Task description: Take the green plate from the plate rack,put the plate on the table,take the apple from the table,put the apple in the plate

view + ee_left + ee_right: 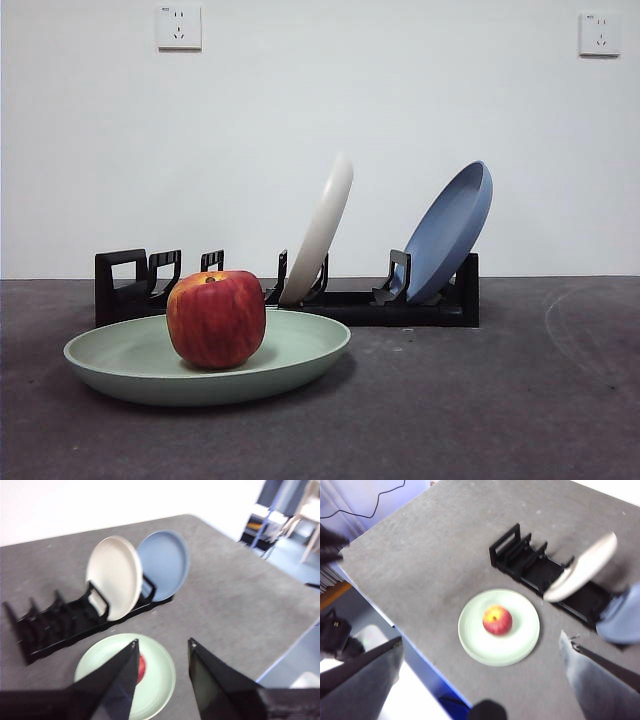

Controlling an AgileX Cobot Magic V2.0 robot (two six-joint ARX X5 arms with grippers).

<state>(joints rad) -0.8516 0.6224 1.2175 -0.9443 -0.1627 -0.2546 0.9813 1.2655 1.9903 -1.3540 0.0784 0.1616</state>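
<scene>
One apple sits in the middle of the one green plate, which lies flat on the desk just in front of the rack, toward its left end. Two plates stand tilted in the rack: a cream plate mid-rack and a blue plate at the right end. Two wall sockets show behind. Both end effectors, left and right, hang high above with jaws apart, holding nothing.

Left tool: jaws apart, nothing between them, held high above desk. Right tool: jaws spread wide, empty, also raised high. Neither arm visible in front view.
</scene>
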